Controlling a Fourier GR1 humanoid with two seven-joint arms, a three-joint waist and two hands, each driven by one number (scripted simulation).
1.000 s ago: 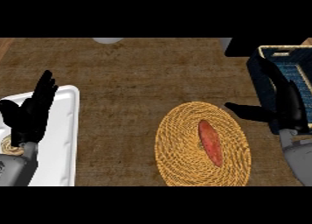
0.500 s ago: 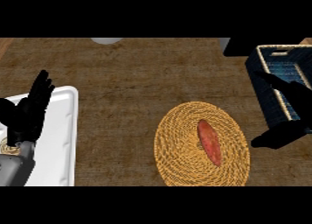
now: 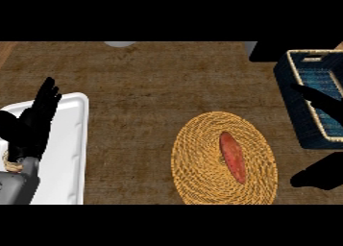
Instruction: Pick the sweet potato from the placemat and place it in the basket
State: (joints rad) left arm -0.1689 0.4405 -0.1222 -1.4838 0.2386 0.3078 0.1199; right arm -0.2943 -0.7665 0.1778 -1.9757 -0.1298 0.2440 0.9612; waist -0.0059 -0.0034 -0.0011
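Left hand (image 3: pixel 30 126): matte black throughout, slender tapered fingers, thick thumb. Below its wrist, a grey forearm (image 3: pixel 11 187) carrying a small dark marking (illegible). Right hand (image 3: pixel 328 106): likewise black, surface detail indistinguishable.

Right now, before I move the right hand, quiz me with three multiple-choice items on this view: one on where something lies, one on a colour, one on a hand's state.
1. Where does the sweet potato lie?
A. in the basket
B. on the round woven placemat
C. on the white tray

2. What colour is the basket?
A. dark blue
B. red
C. white

3. What is the state of the left hand?
A. curled round the sweet potato
B. open, fingers up, over the white tray
C. pressing on the placemat

Answers:
1 B, it rests on the placemat.
2 A, its woven walls are dark blue.
3 B, its fingers are straight above the white tray and hold nothing.
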